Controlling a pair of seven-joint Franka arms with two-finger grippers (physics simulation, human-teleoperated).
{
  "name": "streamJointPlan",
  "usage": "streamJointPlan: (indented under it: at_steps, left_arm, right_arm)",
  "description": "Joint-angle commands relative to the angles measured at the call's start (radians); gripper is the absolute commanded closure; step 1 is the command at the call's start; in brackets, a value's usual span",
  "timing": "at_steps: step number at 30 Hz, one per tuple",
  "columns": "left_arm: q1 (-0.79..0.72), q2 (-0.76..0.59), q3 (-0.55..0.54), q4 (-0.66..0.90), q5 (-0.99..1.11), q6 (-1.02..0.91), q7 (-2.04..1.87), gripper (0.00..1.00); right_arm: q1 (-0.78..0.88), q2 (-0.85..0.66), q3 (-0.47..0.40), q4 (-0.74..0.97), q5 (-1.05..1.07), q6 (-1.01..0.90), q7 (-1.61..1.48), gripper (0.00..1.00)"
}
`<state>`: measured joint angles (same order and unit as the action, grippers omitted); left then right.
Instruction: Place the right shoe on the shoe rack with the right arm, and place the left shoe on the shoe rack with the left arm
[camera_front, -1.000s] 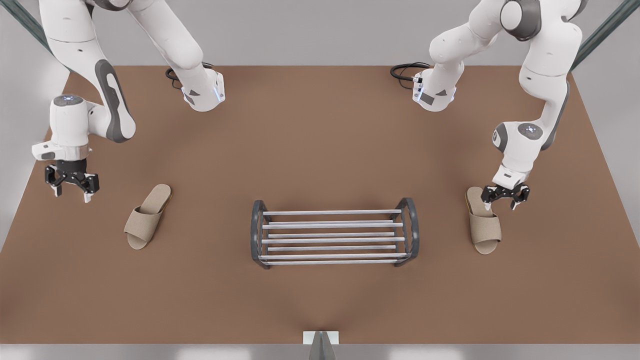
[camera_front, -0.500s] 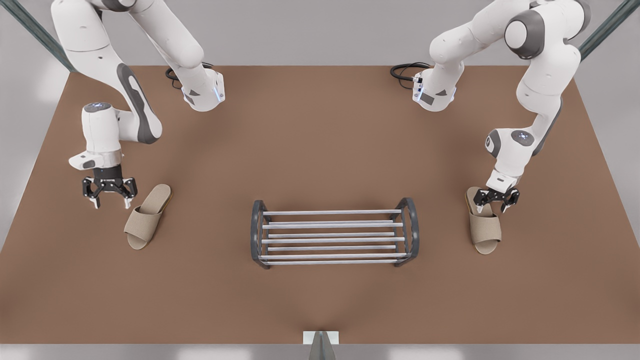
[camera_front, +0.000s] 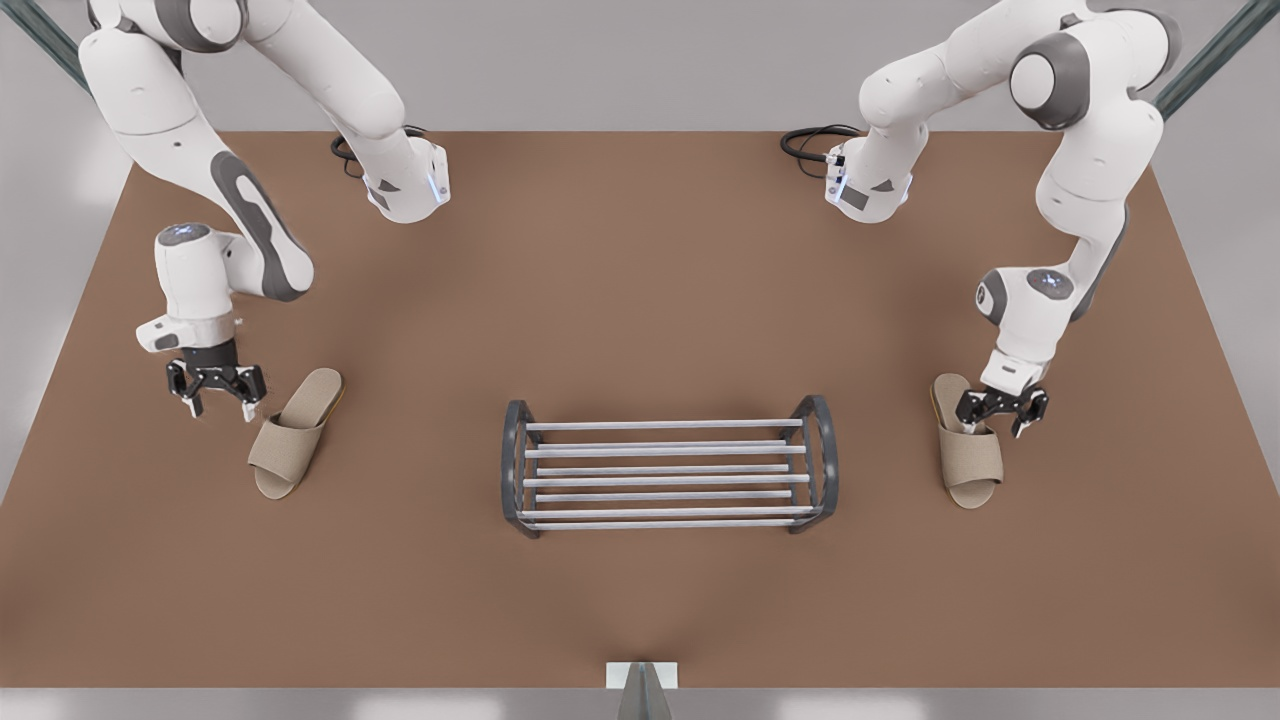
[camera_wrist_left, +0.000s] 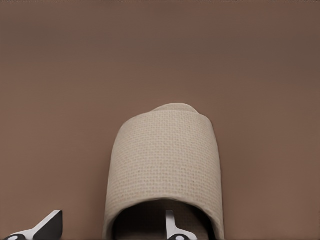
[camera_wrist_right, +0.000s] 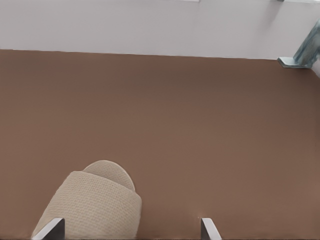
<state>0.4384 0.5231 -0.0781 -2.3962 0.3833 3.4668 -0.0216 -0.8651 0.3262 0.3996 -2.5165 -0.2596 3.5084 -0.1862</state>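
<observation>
Left gripper (camera_front: 1000, 408) spread open astride the left shoe (camera_front: 968, 450), front view's right. Right gripper (camera_front: 215, 392) released, beside the right shoe (camera_front: 293, 432). Rack (camera_front: 668, 466) between.

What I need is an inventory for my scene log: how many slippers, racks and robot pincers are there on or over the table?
Slippers: 2, the slipper on the front view's left and the slipper on the front view's right
Shoe rack: 1
Pincers: 2, the right pincer and the left pincer, both open
Total: 5
</observation>
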Motion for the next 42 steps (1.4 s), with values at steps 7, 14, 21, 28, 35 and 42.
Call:
streamJointPlan:
  at_steps: [7, 14, 21, 28, 35, 42]
  left_arm:
    - [0.000, -0.002, 0.000, 0.009, -0.004, 0.015, 0.000, 0.03]
    - [0.002, -0.002, 0.000, 0.008, -0.006, 0.015, 0.000, 0.45]
    - [0.005, -0.012, -0.002, 0.009, -0.030, 0.014, -0.004, 0.78]
    - [0.003, -0.133, -0.068, 0.137, -0.029, -0.239, -0.116, 0.79]
    - [0.003, -0.218, -0.261, 0.443, -0.029, -0.725, -0.267, 0.79]
    - [-0.131, -0.268, -0.471, 0.710, 0.106, -1.192, -0.521, 0.79]
  right_arm:
    - [-0.307, 0.088, 0.013, -0.004, -0.349, 0.001, 0.007, 0.00]
    - [-0.230, 0.149, 0.051, -0.005, -0.302, 0.001, 0.014, 0.00]
    - [-0.124, 0.152, -0.022, -0.004, -0.283, 0.000, 0.021, 0.00]
    - [0.245, 0.117, -0.271, -0.010, -0.225, 0.001, 0.105, 0.00]
    - [0.206, 0.111, -0.269, -0.021, -0.230, 0.001, 0.274, 0.00]
    - [0.216, 0.116, -0.240, -0.004, -0.219, 0.000, 0.271, 0.00]
